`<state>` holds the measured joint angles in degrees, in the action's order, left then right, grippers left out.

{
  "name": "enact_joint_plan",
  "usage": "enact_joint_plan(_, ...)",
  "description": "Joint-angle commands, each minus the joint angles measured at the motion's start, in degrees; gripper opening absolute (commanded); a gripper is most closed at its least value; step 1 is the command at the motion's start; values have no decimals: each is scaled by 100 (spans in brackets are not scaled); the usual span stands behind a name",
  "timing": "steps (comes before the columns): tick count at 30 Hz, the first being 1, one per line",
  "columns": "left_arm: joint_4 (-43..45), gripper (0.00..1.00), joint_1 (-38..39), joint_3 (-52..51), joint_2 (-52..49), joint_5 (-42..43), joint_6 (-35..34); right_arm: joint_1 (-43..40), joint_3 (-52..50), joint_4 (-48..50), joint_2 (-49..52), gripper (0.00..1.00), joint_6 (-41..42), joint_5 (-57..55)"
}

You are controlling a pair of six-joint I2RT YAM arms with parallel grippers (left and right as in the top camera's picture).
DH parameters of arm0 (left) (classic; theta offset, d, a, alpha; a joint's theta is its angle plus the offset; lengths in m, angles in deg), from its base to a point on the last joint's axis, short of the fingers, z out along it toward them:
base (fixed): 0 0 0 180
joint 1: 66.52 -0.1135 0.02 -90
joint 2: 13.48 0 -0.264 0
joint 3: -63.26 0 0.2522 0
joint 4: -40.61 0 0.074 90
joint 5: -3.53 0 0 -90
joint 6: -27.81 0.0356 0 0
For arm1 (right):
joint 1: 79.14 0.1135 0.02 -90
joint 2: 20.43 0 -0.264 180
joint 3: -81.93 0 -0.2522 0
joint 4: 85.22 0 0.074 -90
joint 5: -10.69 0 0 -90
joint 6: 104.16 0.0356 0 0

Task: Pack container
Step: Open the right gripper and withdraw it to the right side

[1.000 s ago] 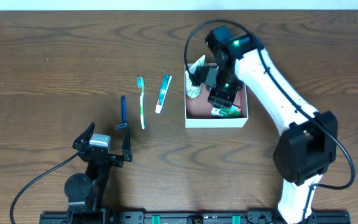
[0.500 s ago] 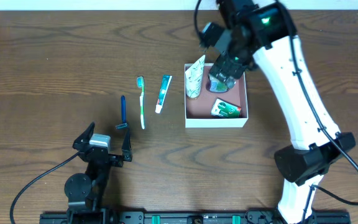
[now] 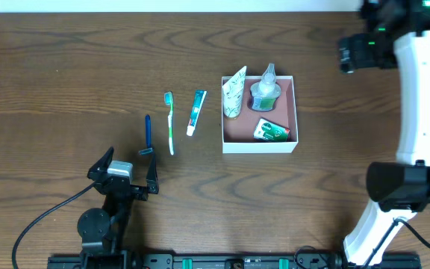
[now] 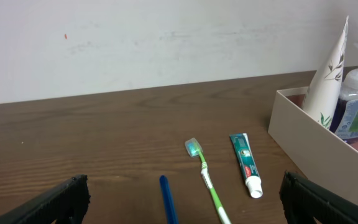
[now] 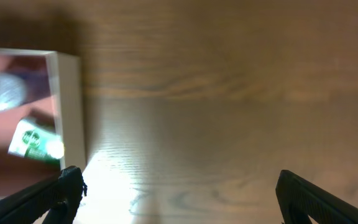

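Container (image 3: pixel 260 147): bottle (image 3: pixel 265 91) upright at twelve o'clock, likely saving floor room.
Right gripper (image 5: pixel 179 198): spread, empty, at two o'clock.
Left gripper (image 3: pixel 131 161): spread, idle.

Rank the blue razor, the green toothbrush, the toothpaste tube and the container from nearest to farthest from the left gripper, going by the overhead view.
From the left gripper:
1. blue razor, just ahead of it.
2. green toothbrush, right of the razor.
3. toothpaste tube, further right again.
4. container, farthest to the right.
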<state>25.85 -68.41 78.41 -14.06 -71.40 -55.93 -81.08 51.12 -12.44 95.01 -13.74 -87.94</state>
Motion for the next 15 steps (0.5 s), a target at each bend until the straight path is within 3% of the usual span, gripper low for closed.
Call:
enact_joint_plan(1,-173,98,-31,-116,28,98,57,-369,116,-26,-144,99,920,155)
enact_joint_plan(15,-175,98,-28,-116,28,98,57,-1294,52,282,-131,99,1799,437)
